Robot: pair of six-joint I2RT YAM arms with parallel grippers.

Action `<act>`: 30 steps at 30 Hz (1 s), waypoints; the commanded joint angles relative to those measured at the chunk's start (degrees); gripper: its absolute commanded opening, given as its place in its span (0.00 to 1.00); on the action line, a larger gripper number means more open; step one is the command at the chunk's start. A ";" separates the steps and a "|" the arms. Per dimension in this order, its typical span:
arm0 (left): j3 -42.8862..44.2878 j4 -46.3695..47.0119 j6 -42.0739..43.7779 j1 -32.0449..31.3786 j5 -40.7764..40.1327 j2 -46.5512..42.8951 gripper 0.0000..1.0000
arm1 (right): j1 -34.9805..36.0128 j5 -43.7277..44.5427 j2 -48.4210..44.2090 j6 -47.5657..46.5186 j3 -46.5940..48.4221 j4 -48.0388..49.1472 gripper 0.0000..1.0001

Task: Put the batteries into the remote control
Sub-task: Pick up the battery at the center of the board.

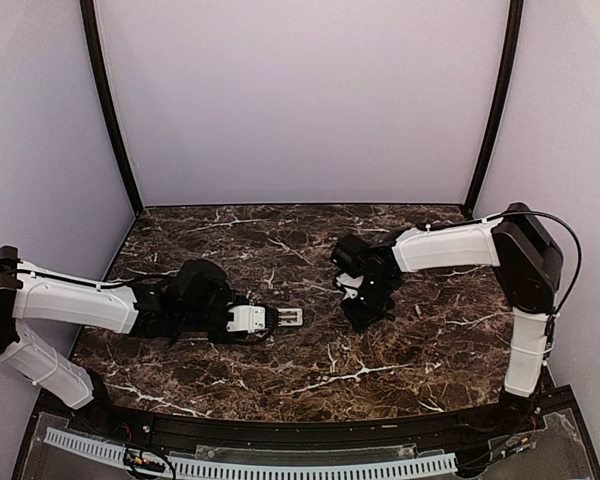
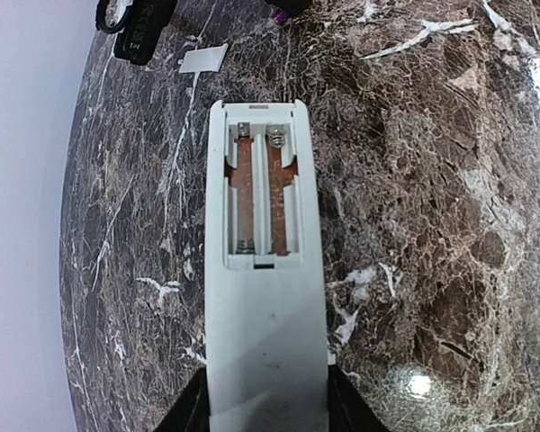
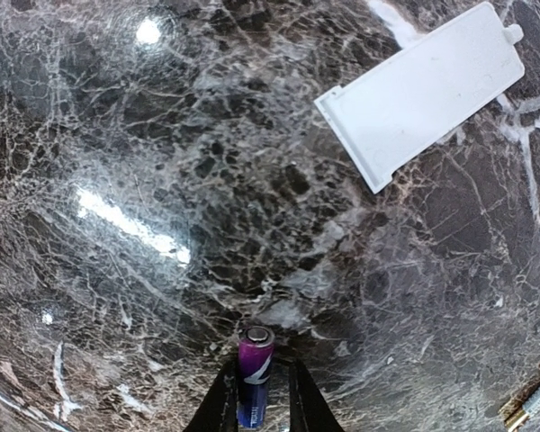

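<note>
Marble table; white open-backed remote

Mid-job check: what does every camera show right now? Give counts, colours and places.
remote control: one, white, back side up, both battery bays empty, left of table centre.
battery cover: one, white, flat on the table beyond the remote's far end.
purple battery: one, purple, between the right end effector's fingers.
second battery: one, it seems, gold and silver, on the table, cut off at the right wrist view's edge.
table: one, dark brown marble with white veins.
left end effector: one, black and white, shut on the remote control.
right end effector: one, black, straddling the purple battery, grip unclear.
</note>
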 commanded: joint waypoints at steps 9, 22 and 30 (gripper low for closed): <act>-0.70 0.94 -0.38 -0.28 -0.22 -2.26 0.00 | 0.88 -2.62 1.31 -1.86 -3.08 -2.53 0.00; -3.27 5.32 3.66 -0.28 -1.47 -4.85 0.00 | 0.88 -12.32 -15.70 -15.72 -1.02 3.59 0.00; -4.33 6.86 5.31 -0.35 -0.96 -7.20 0.00 | 0.83 -21.11 -25.72 -28.38 -4.72 12.62 0.00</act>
